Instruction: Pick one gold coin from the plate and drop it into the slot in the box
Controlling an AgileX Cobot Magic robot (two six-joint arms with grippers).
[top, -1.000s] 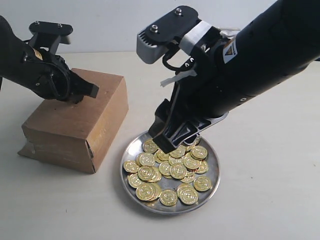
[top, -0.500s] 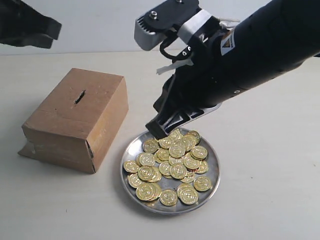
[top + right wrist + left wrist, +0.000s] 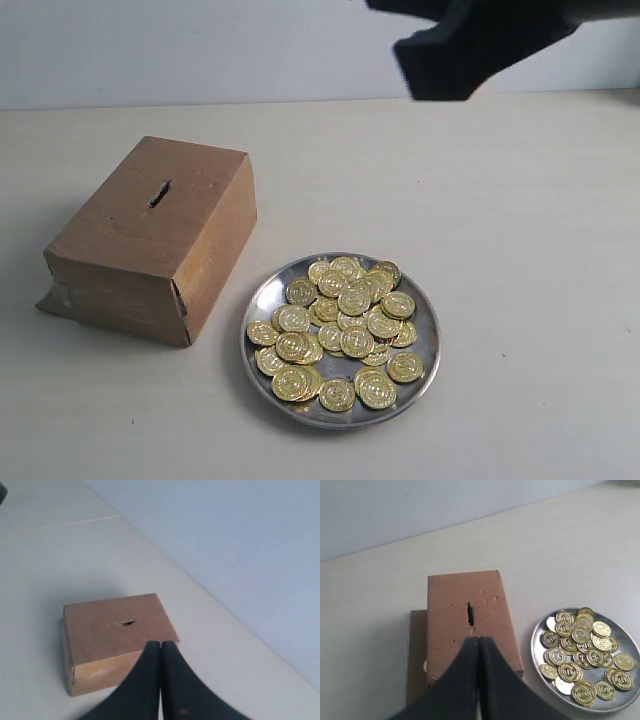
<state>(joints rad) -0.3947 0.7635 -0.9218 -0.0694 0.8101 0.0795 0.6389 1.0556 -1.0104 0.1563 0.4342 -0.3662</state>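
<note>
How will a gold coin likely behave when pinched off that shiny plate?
The small round gold coins lie flat and overlapping, so one probably slides or drags neighbours rather than lifting cleanly. The shiny round silver metal plate looks smooth, so it is likely slippery underneath them.

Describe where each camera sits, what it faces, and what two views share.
Exterior: off-arm, angled down at the box, plate and coins; only a blurred piece of the right arm shows.
Left wrist: above the box, looking down past the shut left tool at slot and plate.
Right wrist: well above, looking down past the shut right tool at the box.
Both wrist views share the slot.
</note>
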